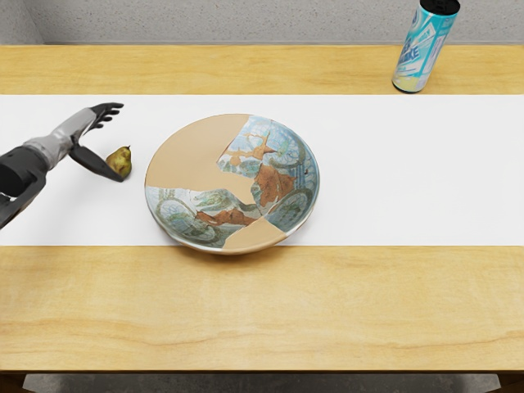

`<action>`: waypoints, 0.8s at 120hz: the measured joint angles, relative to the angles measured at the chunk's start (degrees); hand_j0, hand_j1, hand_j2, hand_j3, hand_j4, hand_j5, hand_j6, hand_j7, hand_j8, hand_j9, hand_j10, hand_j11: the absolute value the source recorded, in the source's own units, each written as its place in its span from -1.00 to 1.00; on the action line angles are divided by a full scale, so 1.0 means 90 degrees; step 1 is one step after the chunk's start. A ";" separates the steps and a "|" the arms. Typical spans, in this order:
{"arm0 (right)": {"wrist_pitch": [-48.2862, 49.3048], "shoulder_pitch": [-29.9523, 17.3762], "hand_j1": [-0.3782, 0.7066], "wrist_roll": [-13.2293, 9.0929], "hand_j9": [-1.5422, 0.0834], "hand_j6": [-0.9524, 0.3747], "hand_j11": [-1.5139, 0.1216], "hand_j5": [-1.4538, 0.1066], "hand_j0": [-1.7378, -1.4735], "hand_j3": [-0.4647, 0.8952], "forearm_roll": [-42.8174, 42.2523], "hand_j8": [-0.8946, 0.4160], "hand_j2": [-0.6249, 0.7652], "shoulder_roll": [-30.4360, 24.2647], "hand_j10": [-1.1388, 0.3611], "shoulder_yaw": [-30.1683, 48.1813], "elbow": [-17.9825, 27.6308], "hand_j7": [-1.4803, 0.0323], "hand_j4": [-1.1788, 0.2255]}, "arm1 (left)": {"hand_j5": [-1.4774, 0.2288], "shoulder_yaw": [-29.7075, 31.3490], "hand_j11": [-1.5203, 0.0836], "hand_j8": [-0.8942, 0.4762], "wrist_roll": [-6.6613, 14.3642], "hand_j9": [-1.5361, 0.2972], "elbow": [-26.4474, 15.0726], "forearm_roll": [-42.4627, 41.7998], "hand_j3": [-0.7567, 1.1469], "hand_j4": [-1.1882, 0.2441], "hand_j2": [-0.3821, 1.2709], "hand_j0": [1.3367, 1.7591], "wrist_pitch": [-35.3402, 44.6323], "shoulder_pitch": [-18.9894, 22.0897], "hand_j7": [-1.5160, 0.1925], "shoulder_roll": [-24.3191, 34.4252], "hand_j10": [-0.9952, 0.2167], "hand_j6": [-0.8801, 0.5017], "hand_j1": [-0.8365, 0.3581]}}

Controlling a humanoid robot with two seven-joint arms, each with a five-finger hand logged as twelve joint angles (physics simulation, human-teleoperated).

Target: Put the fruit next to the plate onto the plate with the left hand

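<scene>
Pear (120,160): lies on the white strip (393,164) of the desk (262,303), left of the plate (188,147), near its rim but apart from it.

Left hand (88,137): further left of the plate, just beside the pear on the side away from the plate; fingers (106,109) stretched out and spread, grasping nothing; thumb (97,164) reaches low towards the pear, contact cannot be told.

Plate: shallow, tan with blue-and-rust pattern, on the strip; its whole inside in plain sight.

Can (424,45): standing beyond the plate to the right, on bare wood
</scene>
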 joint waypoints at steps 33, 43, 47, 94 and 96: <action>0.0000 0.0001 -0.95 0.0000 0.90 0.43 0.85 0.86 -0.40 -0.32 0.0000 0.36 -0.10 0.0000 0.52 0.0000 0.0000 0.96 0.68 | 0.49 0.0431 0.63 0.06 -0.0432 0.45 0.0456 -0.0008 -0.21 0.43 -0.49 0.52 0.0106 0.0003 0.53 -0.0191 0.37 0.03 0.67; 0.0000 0.0001 -0.95 0.0000 0.90 0.43 0.85 0.86 -0.40 -0.32 0.0000 0.36 -0.10 0.0000 0.52 0.0000 0.0000 0.96 0.68 | 0.42 0.0547 0.57 0.01 -0.0454 0.39 0.0492 -0.0007 -0.21 0.37 -0.48 0.52 0.0076 -0.0025 0.47 -0.0198 0.31 -0.02 0.58; 0.0000 0.0001 -0.95 0.0000 0.90 0.43 0.85 0.86 -0.40 -0.32 0.0000 0.36 -0.10 0.0000 0.52 0.0000 0.0000 0.96 0.68 | 0.40 0.0602 0.54 -0.02 -0.0459 0.37 0.0511 -0.0009 -0.21 0.35 -0.48 0.52 0.0069 -0.0037 0.44 -0.0206 0.28 -0.05 0.55; 0.0000 0.0000 -0.95 -0.0001 0.90 0.43 0.85 0.86 -0.40 -0.32 0.0000 0.36 -0.10 0.0000 0.52 0.0000 0.0000 0.96 0.68 | 0.25 0.0750 0.39 -0.16 -0.0653 0.23 0.1210 -0.0032 -0.21 0.22 -0.46 0.52 -0.0056 -0.0194 0.30 -0.0629 0.12 -0.19 0.36; 0.0000 0.0000 -0.95 -0.0001 0.90 0.43 0.85 0.86 -0.40 -0.32 0.0000 0.36 -0.10 0.0000 0.52 0.0000 0.0000 0.96 0.68 | 0.25 0.0751 0.38 -0.16 -0.0654 0.23 0.1215 -0.0032 -0.21 0.21 -0.46 0.52 -0.0071 -0.0195 0.29 -0.0628 0.11 -0.19 0.35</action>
